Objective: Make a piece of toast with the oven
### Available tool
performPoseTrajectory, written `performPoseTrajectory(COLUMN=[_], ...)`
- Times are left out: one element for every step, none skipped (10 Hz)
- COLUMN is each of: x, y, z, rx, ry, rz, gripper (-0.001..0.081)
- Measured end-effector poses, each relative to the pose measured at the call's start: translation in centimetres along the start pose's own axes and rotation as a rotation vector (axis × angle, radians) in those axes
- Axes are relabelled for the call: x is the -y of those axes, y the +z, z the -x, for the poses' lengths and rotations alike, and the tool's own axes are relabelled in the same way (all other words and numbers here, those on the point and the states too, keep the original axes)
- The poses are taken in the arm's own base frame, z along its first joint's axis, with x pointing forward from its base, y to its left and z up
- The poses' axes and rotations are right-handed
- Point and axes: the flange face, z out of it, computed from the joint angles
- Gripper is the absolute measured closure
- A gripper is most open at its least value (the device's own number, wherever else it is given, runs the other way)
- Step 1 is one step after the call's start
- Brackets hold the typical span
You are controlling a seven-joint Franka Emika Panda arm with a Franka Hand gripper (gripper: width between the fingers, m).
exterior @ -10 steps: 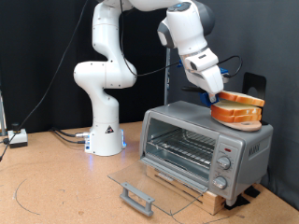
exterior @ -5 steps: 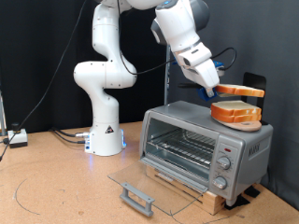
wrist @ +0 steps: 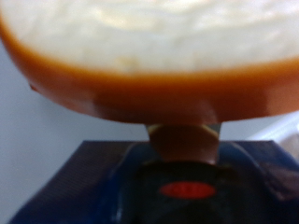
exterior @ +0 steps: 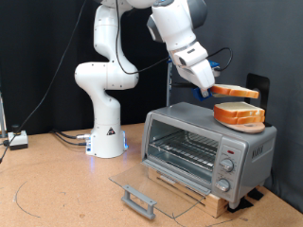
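Exterior view shows the gripper [exterior: 207,90] clamped on the black handle of a spatula that carries the piece of toast [exterior: 234,92], which hangs level in the air above the oven [exterior: 208,149], just over the pile of other bread slices [exterior: 239,114] resting on the oven's roof. The held slice is clear of that pile, with a gap between them.

The oven's glass door [exterior: 156,187] lies folded fully down in front of the oven, its light grey bar handle [exterior: 138,199] nearest the camera, and the wire rack [exterior: 185,150] inside the oven carries nothing. So the door is open and one slice has been picked off the pile; the slice is not yet in the oven, the door is not yet shut, and the knobs [exterior: 227,165] at the right of the oven's front look untouched, as far as can be judged.

In the wrist view the toast's pale face and orange-tan crust [wrist: 149,89] fill the frame, resting on the spatula. A small red oval mark [wrist: 186,189] sits below on the spatula's black handle; no lettering is legible on it or on the oven.
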Motion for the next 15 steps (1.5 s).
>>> performPoseTrajectory(x=[-1.5, -2.8, -4.1, -5.4, -6.6, -7.8, -8.9, -9.9, -10.9, -11.8, -12.8, -13.7, -14.4, -15.2, -16.1], y=[-0.5, -1.1, -1.8, -2.6, -3.4, -4.3, -5.0, -5.7, -6.4, -7.1, -7.8, -8.5, -9.0, -9.5, -10.0], z=[0.9, 1.9, 2.9, 3.8, 4.8, 5.8, 7.0, 8.2, 9.5, 10.7, 11.9, 13.1, 14.0, 15.0, 16.1], rx=[-0.010, -0.013, -0.019, -0.030, -0.040, -0.033, -0.011, 0.015, 0.040, 0.055, 0.058, 0.058, 0.057, 0.053, 0.045], ry=[0.029, 0.050, 0.053, 0.046, 0.036, 0.020, -0.002, -0.025, -0.042, -0.052, -0.058, -0.057, -0.052, -0.044, -0.040], rz=[-0.004, -0.023, -0.043, -0.059, -0.068, -0.068, -0.061, -0.053, -0.049, -0.049, -0.047, -0.041, -0.039, -0.033, -0.030], gripper=[0.0411, 0.0411, 0.0411, 0.0411, 0.0411, 0.0411, 0.0411, 0.0411, 0.0411, 0.0411, 0.0411, 0.0411, 0.0411, 0.0411, 0.0411])
